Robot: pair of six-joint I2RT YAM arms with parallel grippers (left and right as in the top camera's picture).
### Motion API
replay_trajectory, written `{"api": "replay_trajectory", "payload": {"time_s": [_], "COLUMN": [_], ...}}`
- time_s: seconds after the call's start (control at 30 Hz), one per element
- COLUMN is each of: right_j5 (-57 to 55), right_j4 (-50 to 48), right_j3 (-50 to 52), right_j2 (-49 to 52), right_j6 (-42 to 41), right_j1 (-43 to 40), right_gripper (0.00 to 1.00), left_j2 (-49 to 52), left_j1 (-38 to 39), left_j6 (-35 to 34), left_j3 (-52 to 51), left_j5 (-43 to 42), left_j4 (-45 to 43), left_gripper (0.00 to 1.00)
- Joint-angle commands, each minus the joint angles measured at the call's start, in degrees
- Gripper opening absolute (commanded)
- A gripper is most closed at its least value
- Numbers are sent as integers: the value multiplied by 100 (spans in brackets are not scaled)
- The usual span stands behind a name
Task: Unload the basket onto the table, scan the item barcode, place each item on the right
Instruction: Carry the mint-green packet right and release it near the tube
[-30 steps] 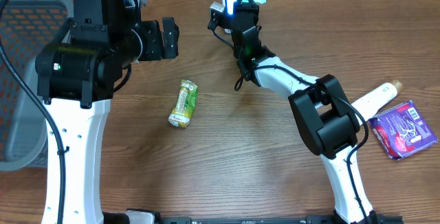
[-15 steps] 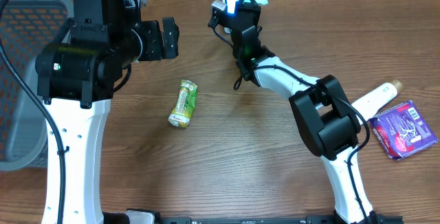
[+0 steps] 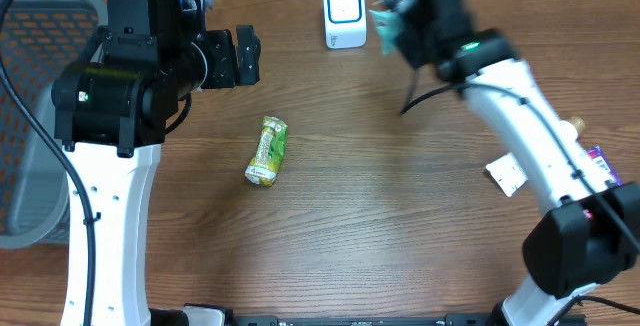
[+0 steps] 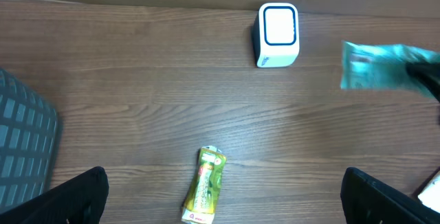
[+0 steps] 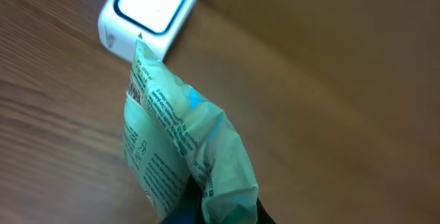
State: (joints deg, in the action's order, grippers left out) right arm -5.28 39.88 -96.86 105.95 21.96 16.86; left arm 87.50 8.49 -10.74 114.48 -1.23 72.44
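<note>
1. The right claw point(image 3: 398, 18) is clenched on a teal pouch point(image 5: 180, 148), raised off the table, with the white scanner point(image 3: 344, 14) just to its left.
2. The left claw point(image 3: 243, 56) is released and spread wide; a green snack packet point(image 3: 267, 150) lies below it.
3. A grey basket point(image 3: 25, 116) sits to its left.
4. A white tube point(image 3: 507, 176) lies beside the right arm.

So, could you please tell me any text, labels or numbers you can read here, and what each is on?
Nothing reads clearly.
Teal packet, in the right gripper: lines of small print, too blurred to read.
Green pouch: print too small to read.
White scanner: no text visible.
</note>
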Motion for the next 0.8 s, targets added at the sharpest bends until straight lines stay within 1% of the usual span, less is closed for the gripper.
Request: {"api": "replay_trajectory", "payload": {"time_s": [0.0,0.07,0.17,0.3,0.43,0.57,0.77], "right_j5": [2326,2643,2747,2745,2638,2330,2208], "right_j4": [304,610,1119,1969,2490,2636,2684], "right_j3": [-52,-52,-52,-55,-50,-9,345], "right_j2": [-66,-79,-107,-107,-105,-105,-105], "right_j6": [-1744,-2135,-2455,-2503,-2500,-2503,-2522], "right_j1": [-538,-798,-1088,-1460,-1742,-1888,-2024], "right_gripper": [4,4,4,4,4,4,4], "left_j2": [24,24,24,24,24,24,24], "left_j1": [-22,-22,-22,-22,-22,-22,-22], "left_j6": [46,46,46,46,46,46,46], "left_j3": [4,4,4,4,4,4,4], "left_j5": [20,20,20,20,20,20,20], "left_j4": [-24,-24,-24,-24,-24,-24,-24], "left_gripper": [100,100,99,100,100,100,100]}}
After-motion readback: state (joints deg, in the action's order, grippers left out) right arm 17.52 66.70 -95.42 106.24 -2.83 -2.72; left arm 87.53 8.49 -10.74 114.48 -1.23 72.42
